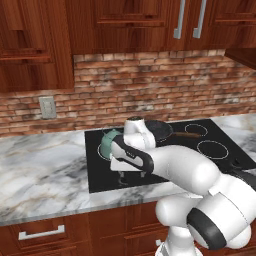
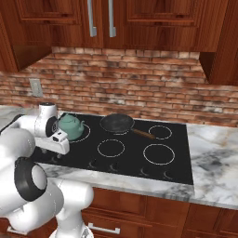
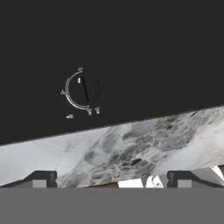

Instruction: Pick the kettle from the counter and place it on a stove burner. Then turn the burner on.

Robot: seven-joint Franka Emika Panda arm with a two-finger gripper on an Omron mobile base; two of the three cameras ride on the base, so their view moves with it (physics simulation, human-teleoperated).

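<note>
Claw [image 3: 112, 181] spread wide and empty, aimed at a burner knob [image 3: 83, 91] near the cooktop's front edge by the worktop [image 3: 131, 146]; kettle [image 2: 70, 126] already on the rear-left burner ring, so risk is turning the wrong knob or fingers slipping off.

Bare glass around knob [image 3: 82, 91]

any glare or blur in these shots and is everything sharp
Left base view: even flat light, no glare on the black cooktop; the kettle looks soft-edged. Right base view: same flat light, kettle clear. Hand view: the knob is sharp, no blur.
</note>
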